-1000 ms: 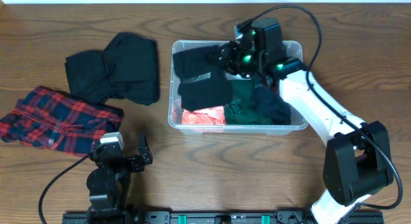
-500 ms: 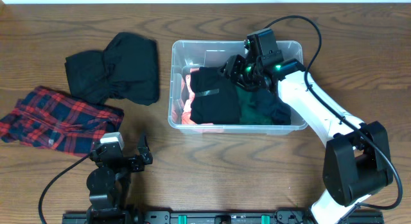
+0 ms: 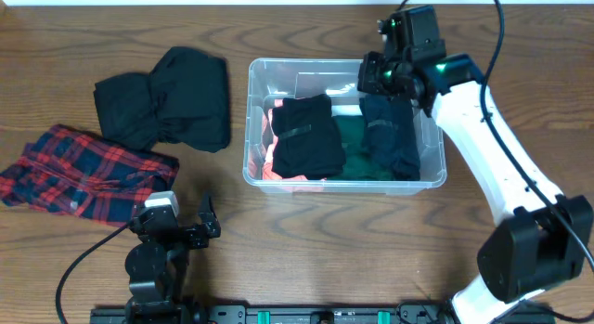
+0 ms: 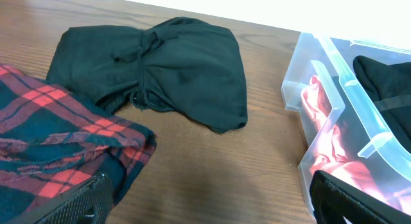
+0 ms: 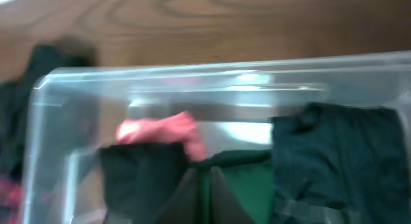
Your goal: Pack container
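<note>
Looking light, stiff and slick, the container (image 3: 249,120) suits a rim pinch, though the right gripper (image 5: 204,189) sits closed empty and the left gripper (image 4: 212,208) gapes.

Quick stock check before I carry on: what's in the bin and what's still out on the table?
container: 1, clear, mid-table
folded black garment: 1, black, in container, left
green garment: 1, green, in container, middle
dark blue garment: 1, in container, right
pink garment: 1, pink, in container, under the black one
loose black garment: 1, black, left of container
plaid garment: 1, red-dark, far left
table: 1, brown wood
left gripper: 1, open, front left
right gripper: 1, shut, over container's back right
</note>
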Motion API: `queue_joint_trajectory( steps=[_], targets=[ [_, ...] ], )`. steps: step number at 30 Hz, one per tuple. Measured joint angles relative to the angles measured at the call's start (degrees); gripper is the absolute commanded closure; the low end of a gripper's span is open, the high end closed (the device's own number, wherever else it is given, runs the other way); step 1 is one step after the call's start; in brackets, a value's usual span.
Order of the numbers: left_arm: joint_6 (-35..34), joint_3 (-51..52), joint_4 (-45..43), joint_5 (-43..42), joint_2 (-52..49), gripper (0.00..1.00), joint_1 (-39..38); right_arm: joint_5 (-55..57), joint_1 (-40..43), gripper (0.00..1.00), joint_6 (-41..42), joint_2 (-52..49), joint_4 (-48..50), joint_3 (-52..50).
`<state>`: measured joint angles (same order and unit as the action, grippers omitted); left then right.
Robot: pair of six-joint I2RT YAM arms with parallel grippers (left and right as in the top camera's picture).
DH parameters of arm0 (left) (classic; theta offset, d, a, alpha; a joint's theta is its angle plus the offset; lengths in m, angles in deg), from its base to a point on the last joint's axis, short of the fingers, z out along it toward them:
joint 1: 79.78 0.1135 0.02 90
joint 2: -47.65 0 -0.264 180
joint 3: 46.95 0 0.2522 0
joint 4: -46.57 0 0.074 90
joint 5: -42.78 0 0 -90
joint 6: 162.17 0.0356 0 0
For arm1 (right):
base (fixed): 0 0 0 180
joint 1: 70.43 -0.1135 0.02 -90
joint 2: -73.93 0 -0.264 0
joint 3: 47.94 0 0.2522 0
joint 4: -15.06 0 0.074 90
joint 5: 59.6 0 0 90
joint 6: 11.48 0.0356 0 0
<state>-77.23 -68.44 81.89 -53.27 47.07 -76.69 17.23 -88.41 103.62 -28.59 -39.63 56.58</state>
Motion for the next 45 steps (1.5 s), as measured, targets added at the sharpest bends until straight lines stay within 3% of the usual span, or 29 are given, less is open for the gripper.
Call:
queue_joint_trajectory(
  steps=[10,18,19,23,26,33,36,40,45],
  targets=[
    [0.0,0.0,0.0,0.0,0.0,0.02,0.0,1.7,-12.8,0.99,-5.9,-2.9,-0.2,-3.1],
    [0.0,0.0,0.0,0.0,0.0,0.02,0.0,2.7,-13.1,0.98,-6.1,-13.1,-0.3,-4.1],
    [0.0,0.0,0.0,0.0,0.0,0.02,0.0,2.7,-13.1,0.91,-6.4,-12.9,-0.2,-3.9],
    [0.0,0.0,0.0,0.0,0.0,0.02,0.0,0.6,-13.1,0.30,-8.7,-12.8,-1.5,-1.9],
    [0.0,0.2,-1.1,0.0,0.0,0.02,0.0,-0.6,-13.0,0.14,-10.2,-12.0,-2.4,1.1],
    [0.0,0.2,-1.2,0.0,0.0,0.02,0.0,-1.3,-8.3,0.01,-11.9,-0.5,-2.7,9.3],
    [-0.1,0.4,-2.3,0.2,0.0,0.02,0.0,-1.5,-3.9,0.01,-11.6,5.8,-3.6,11.3],
    [-0.9,0.5,-3.3,0.5,0.0,0.02,0.0,-2.6,7.2,0.01,-7.5,11.5,-8.0,11.9],
    [-3.6,-4.0,-2.5,5.4,-2.3,0.02,0.0,-7.7,25.2,0.01,-3.8,11.5,-14.3,11.8]
  ],
)
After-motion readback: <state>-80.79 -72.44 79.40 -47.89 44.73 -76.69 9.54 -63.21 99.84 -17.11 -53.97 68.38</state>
